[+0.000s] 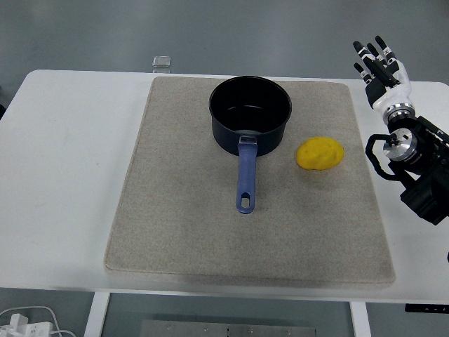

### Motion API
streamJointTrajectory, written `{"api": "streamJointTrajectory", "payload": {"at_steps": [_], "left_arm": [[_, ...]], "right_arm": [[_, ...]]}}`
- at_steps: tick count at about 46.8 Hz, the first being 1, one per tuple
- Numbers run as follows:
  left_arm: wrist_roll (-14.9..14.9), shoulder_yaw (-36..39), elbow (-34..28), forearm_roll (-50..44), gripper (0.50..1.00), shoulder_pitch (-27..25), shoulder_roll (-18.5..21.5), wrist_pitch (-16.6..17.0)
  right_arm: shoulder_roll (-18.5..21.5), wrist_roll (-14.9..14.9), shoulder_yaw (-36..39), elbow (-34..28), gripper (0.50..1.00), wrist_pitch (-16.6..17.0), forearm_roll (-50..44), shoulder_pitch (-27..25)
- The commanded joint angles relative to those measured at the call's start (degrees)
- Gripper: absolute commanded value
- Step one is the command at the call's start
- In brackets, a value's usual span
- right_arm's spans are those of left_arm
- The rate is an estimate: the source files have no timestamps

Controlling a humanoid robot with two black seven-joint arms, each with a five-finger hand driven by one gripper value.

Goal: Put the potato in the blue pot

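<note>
Head view: potato (pixel 320 154) lies beside pot (pixel 250 114).

The pot (pixel 250 114), well to the left of the right hand (pixel 379 67), looks like dark enamelled metal, its inside smooth with a faint sheen. Its handle (pixel 245 179) is smooth blue plastic with a soft gloss. The potato (pixel 320 153), nearer the hand and just right of the pot, has a matt yellow skin, slightly uneven. Both lie on a mat (pixel 175 210) of coarse beige cloth, felt-like and dull. Under it the table (pixel 63 175) is smooth, white and matt. The hand itself is hard plastic, white shells and black fingers, with a shiny metal ring at the wrist.
</note>
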Motion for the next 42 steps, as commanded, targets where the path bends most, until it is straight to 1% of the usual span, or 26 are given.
{"api": "streamJointTrajectory", "payload": {"at_steps": [1,28,42], "left_arm": [[0.0,0.0,0.0,0.0,0.999,0.0,0.0,0.0],[0.0,0.0,0.0,0.0,0.999,0.0,0.0,0.0],[0.0,0.0,0.0,0.0,0.999,-0.09,0.0,0.0]], "right_arm": [[0.18,-0.09,0.0,-0.01,0.924,0.06,0.0,0.01],[0.7,-0.44,0.0,0.17,0.926,0.15,0.09,-0.17],[0.7,-0.44,-0.17,0.52,0.926,0.94,0.0,-0.34]]}}
